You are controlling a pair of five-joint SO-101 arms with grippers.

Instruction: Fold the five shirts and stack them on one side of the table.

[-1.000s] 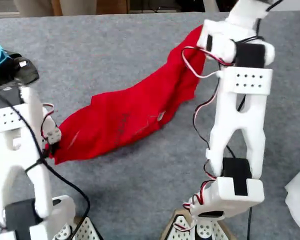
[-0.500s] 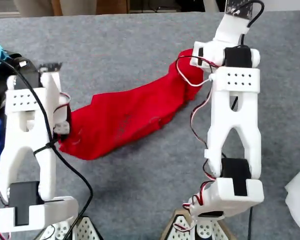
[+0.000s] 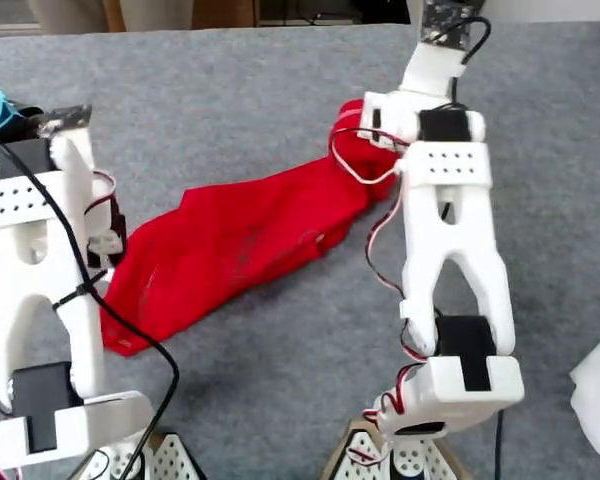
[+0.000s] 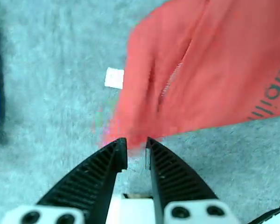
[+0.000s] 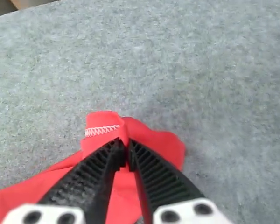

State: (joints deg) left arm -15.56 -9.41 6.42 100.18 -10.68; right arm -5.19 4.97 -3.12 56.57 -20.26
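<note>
The red shirt [image 3: 240, 245] lay stretched diagonally across the grey counter [image 3: 230, 90], between the two arms. The left gripper [image 4: 136, 142], its jaws narrow, hung empty at the shirt's near edge; the right gripper [image 5: 124, 142], closed tight, clamped a stitched hem at the bunched far end.

There's the shirt [image 3: 240, 245] slantwise on the bench [image 3: 230, 90], near left to far right. At its near end the left pincer [image 4: 136, 147], at its far end the right pincer [image 5: 123, 147].
</note>
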